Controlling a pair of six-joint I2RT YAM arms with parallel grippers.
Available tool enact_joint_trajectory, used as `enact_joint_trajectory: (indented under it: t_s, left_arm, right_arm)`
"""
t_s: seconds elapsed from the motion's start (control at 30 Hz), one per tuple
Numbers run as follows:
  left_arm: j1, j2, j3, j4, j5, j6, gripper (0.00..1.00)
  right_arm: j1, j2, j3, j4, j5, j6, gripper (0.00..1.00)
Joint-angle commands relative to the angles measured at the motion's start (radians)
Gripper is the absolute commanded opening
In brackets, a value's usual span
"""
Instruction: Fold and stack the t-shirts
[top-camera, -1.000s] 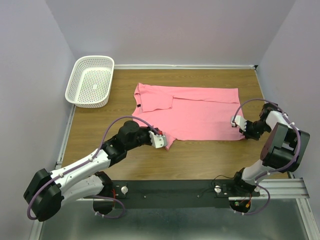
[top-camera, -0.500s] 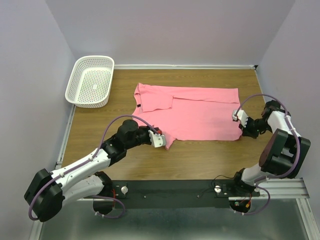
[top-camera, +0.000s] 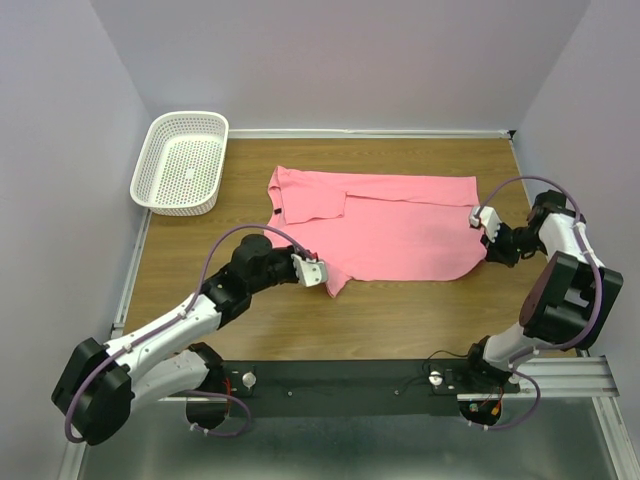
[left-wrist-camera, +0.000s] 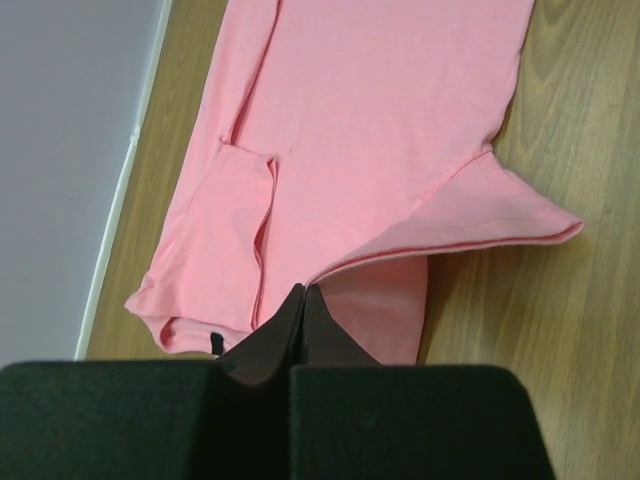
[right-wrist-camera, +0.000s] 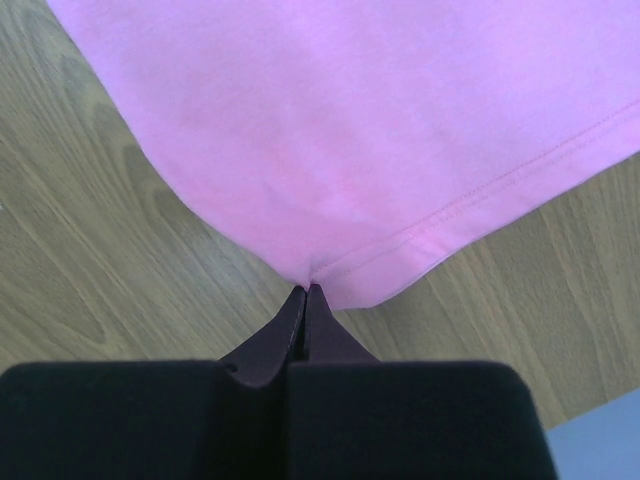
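While our left hand (left-wrist-camera: 303, 292) and right hand (right-wrist-camera: 308, 291) pinch near corners of the pink t-shirt (top-camera: 400, 225), we judge folding barely begun.

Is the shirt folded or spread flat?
Partly folded: the shirt has its far edge and sleeve folded over the body; the rest is spread flat, near corners pinched by the left gripper and right gripper.

Found t-shirt (top-camera: 390, 225) spread on table (top-camera: 400, 315), centre to right. Noted basket (top-camera: 180, 208) at far left corner, apart from t-shirt. Located left gripper (top-camera: 322, 278) at t-shirt's near left corner, right gripper (top-camera: 480, 218) at its right edge.
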Motion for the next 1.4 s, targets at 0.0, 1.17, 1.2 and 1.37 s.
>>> enact_joint_trajectory:
  t_s: [0.0,1.17,1.2,1.37]
  left_arm:
    - [0.038,0.003,0.037,-0.002,0.038,-0.003,0.00]
    - [0.227,0.325,0.288,0.028,0.108,0.089,0.00]
    - [0.232,0.332,0.294,0.028,0.109,0.089,0.00]
    - [0.251,0.380,0.339,0.025,0.115,0.098,0.00]
  right_arm:
    - [0.000,0.035,0.031,0.003,-0.025,0.037,0.01]
    - [-0.034,0.244,0.147,0.118,-0.006,0.197,0.00]
    - [-0.034,0.248,0.150,0.120,-0.008,0.200,0.01]
    - [-0.036,0.271,0.169,0.129,-0.009,0.226,0.01]
